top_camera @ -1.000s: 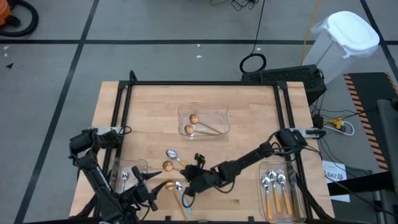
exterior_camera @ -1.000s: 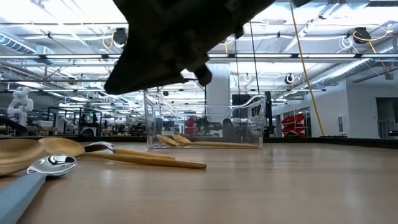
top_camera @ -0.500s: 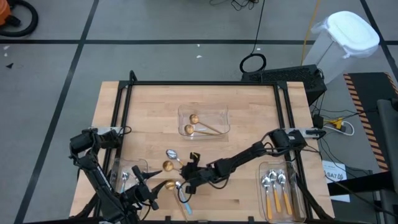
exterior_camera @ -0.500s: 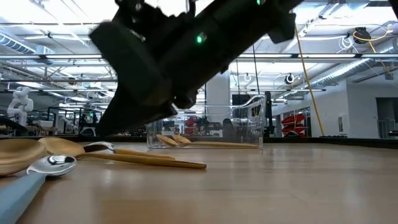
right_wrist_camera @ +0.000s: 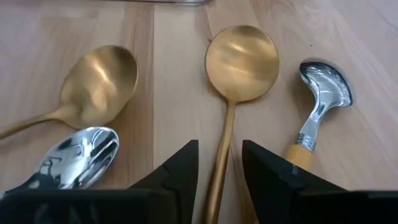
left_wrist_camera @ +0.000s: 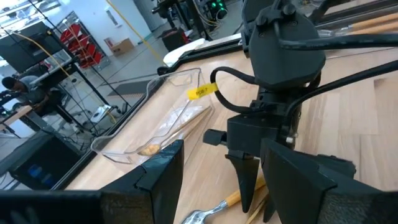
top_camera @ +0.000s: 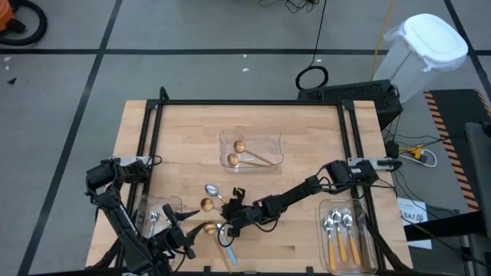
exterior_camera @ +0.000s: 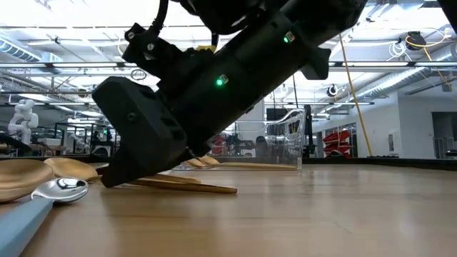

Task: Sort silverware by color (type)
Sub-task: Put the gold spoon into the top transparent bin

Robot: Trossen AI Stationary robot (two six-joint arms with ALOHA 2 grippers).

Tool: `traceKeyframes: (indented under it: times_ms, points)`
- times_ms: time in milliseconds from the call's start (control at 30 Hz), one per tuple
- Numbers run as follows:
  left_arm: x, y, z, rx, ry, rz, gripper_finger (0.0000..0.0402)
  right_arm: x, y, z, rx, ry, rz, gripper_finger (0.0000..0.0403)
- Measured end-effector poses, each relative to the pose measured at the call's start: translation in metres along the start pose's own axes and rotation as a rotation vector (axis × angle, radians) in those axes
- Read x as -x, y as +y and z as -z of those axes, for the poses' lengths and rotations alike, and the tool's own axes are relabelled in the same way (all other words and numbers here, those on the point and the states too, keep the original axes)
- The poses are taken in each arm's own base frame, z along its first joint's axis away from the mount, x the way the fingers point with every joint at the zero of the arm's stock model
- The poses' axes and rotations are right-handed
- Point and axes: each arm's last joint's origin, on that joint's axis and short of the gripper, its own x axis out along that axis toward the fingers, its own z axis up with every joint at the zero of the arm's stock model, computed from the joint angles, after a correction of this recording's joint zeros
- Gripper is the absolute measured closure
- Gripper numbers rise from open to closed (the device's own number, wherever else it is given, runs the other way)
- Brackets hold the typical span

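Observation:
Loose spoons lie near the table's front left. In the right wrist view I see a gold spoon (right_wrist_camera: 241,55) with its handle (right_wrist_camera: 221,163) running between the fingers of my open right gripper (right_wrist_camera: 219,147), a second gold spoon (right_wrist_camera: 99,84), a silver bowl (right_wrist_camera: 81,155) and an orange-handled spoon (right_wrist_camera: 323,93). The fingers stand on either side of the handle, apart from it. The right gripper (top_camera: 229,217) slants down to the table (exterior_camera: 118,175). My left gripper (top_camera: 184,231) waits open at the front left, nothing between its fingers (left_wrist_camera: 222,149). A blue-handled spoon (top_camera: 227,247) lies near the front edge.
A clear tray (top_camera: 268,142) mid-table holds two gold spoons. Another tray (top_camera: 370,238) at the front right holds orange-handled spoons, and a third tray (top_camera: 170,204) sits at the front left beside my left arm. A black frame (top_camera: 245,103) borders the table.
My right gripper has come down onto the loose spoons, rolling a little about its own line. In the low view its fingertips have dropped from well above the table to the tabletop. The spoons have not moved.

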Motion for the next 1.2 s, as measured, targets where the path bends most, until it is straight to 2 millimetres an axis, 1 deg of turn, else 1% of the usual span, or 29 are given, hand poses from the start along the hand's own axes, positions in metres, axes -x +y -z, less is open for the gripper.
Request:
traceKeyframes:
  times_ms: [100,167,267,333,500,733,900,1033,1200]
  points:
    - [0.0,0.0,0.0,-0.003,0.0,0.0,0.019,-0.002,-0.001,0.0,-0.024,0.002,0.0,0.0302]
    - [0.0,0.0,0.0,-0.004,0.0,0.0,0.019,-0.005,-0.002,0.004,-0.056,0.007,0.006,0.0325]
    - [0.0,0.0,0.0,-0.006,0.0,0.0,0.019,-0.007,-0.002,0.007,-0.078,0.012,0.008,0.0372]
    - [0.0,0.0,0.0,-0.006,0.0,0.0,0.019,-0.01,-0.002,0.009,-0.09,0.008,0.014,0.0388]
    - [0.0,0.0,0.0,-0.006,0.0,0.0,0.019,-0.01,-0.002,0.008,-0.104,-0.008,0.013,0.0388]
    - [0.0,0.0,0.0,-0.005,0.0,0.0,0.019,-0.001,-0.003,-0.008,-0.076,-0.077,-0.01,0.0389]
    - [0.0,0.0,0.0,-0.006,0.004,0.001,0.019,0.017,-0.007,-0.034,-0.067,-0.145,-0.022,0.0389]
    - [0.0,0.001,0.001,-0.015,0.014,-0.001,0.019,0.031,-0.009,-0.046,-0.032,-0.144,-0.022,0.0389]
    - [0.0,0.001,0.001,-0.025,0.015,-0.004,0.019,0.056,-0.015,-0.064,0.005,-0.122,-0.013,0.0389]
